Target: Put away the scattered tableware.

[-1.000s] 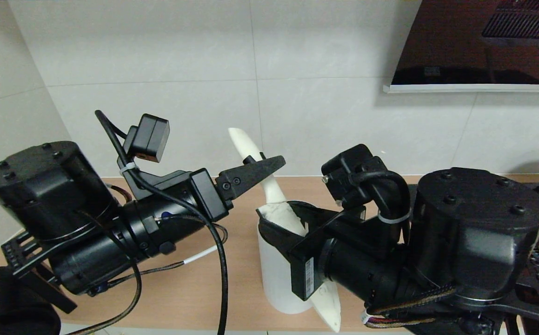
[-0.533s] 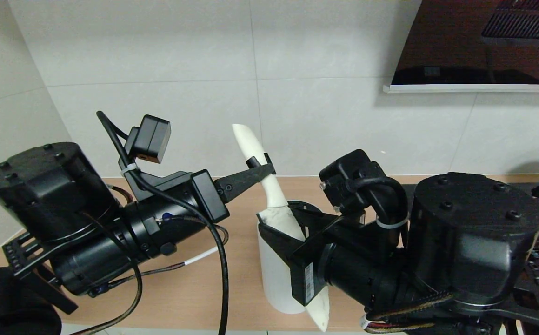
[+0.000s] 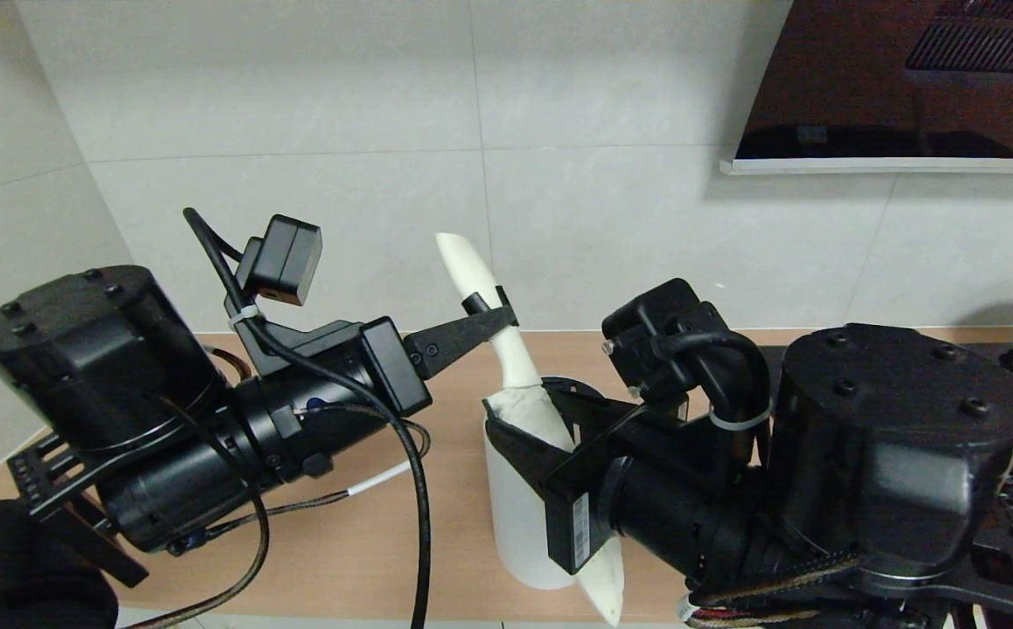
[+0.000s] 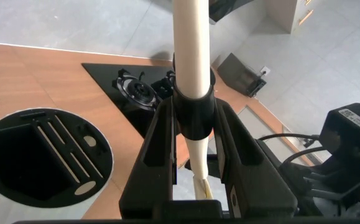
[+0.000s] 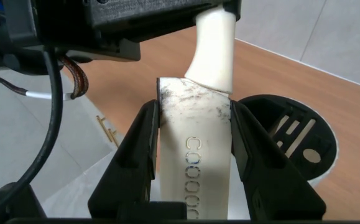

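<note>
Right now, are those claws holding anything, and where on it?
Both hold one white utensil: the left gripper grips its round handle, the right gripper its wide flat part.

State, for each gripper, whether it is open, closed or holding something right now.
Left gripper: fingers closed on the handle of the white utensil.
Right gripper: fingers closed on the same utensil's wide flat end.

Open wooden counter [image 3: 462,542] left of white holder [image 3: 510,511]; tiled wall [image 3: 558,218] behind, stove [image 4: 135,92] at right.
</note>
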Available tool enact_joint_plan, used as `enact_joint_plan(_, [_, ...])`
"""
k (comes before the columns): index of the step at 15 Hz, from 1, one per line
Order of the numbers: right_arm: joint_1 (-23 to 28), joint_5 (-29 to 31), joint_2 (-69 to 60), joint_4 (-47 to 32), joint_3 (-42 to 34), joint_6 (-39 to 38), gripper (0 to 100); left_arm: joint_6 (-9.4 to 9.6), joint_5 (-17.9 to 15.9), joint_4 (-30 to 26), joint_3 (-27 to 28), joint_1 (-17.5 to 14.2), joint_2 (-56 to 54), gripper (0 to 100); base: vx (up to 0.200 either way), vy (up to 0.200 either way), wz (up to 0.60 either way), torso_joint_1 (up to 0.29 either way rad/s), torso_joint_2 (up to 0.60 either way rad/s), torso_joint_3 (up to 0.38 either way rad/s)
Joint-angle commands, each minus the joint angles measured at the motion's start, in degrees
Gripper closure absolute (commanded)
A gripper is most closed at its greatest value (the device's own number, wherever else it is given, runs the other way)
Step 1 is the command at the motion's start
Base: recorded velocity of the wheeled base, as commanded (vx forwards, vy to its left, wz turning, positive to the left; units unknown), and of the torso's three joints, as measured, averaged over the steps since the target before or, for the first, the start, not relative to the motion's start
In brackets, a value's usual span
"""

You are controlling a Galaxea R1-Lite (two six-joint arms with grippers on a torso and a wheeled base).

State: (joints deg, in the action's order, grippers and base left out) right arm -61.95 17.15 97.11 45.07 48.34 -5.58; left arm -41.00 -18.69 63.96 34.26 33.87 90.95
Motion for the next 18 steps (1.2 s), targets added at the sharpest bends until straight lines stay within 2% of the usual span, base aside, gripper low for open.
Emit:
enact_joint_plan(1, [0.1, 0.1, -0.1, 0.0, 0.1, 0.0, 100, -0.05, 0.1, 0.0, 0.1, 0.0, -0.2, 100, 0.000, 0.000, 0.00, 0.000, 0.00, 0.000])
enact_joint_plan(2, [0.1, 0.1, -0.1, 0.0, 0.1, 0.0, 100, 0.04, 0.1, 0.0, 0.1, 0.0, -0.3, 100, 0.000, 0.000, 0.00, 0.000, 0.00, 0.000])
enact_joint_plan(3, [0.1, 0.1, -0.1, 0.0, 0.1, 0.0, 0, 0.04, 0.1, 0.0, 0.2, 0.0, -0.4, 100, 0.000, 0.000, 0.00, 0.000, 0.00, 0.000])
enact_joint_plan(8, [0.1, 0.3, -0.5, 0.1, -0.1, 0.0, 0, 0.04, 0.6, -0.1, 1.0, 0.0, -0.8, 100, 0.000, 0.000, 0.00, 0.000, 0.00, 0.000])
enact_joint_plan(10, [1.8, 1.1, -4.6, -0.1, -0.1, 0.0, 0, 0.39, 5.1, -1.6, 4.4, -0.1, -0.6, 100, 0.000, 0.000, 0.00, 0.000, 0.00, 0.000])
enact_joint_plan(12, [6.5, 0.8, -8.4, -0.5, 0.1, 0.1, 0, 1.45, 8.0, -6.0, 8.1, -0.6, -1.5, 100, 0.000, 0.000, 0.00, 0.000, 0.00, 0.000])
enact_joint_plan(13, [9.7, 0.4, -10.5, -0.7, 0.3, 0.1, 0, 3.47, 10.9, -10.5, 11.6, -1.0, -1.4, 100, 0.000, 0.000, 0.00, 0.000, 0.00, 0.000])
enact_joint_plan(14, [14.6, 0.0, -12.3, -1.8, 0.4, 0.2, 0, 7.60, 16.1, -17.9, 18.9, -1.7, -0.2, 100, 0.000, 0.000, 0.00, 0.000, 0.00, 0.000])
enact_joint_plan(16, [18.6, -0.9, -13.9, -3.3, 0.4, 0.2, 0, 14.45, 25.1, -24.8, 26.4, -1.6, 2.1, 100, 0.000, 0.000, 0.00, 0.000, 0.00, 0.000])
enact_joint_plan(17, [19.9, -1.2, -14.1, -3.5, 0.4, 0.2, 0, 18.15, 30.3, -24.9, 26.2, -1.2, 2.7, 100, 0.000, 0.000, 0.00, 0.000, 0.00, 0.000])
enact_joint_plan(18, [21.0, -1.4, -13.9, -3.5, 0.4, 0.2, 0, 21.49, 34.1, -24.8, 25.2, -0.7, 3.6, 100, 0.000, 0.000, 0.00, 0.000, 0.00, 0.000])
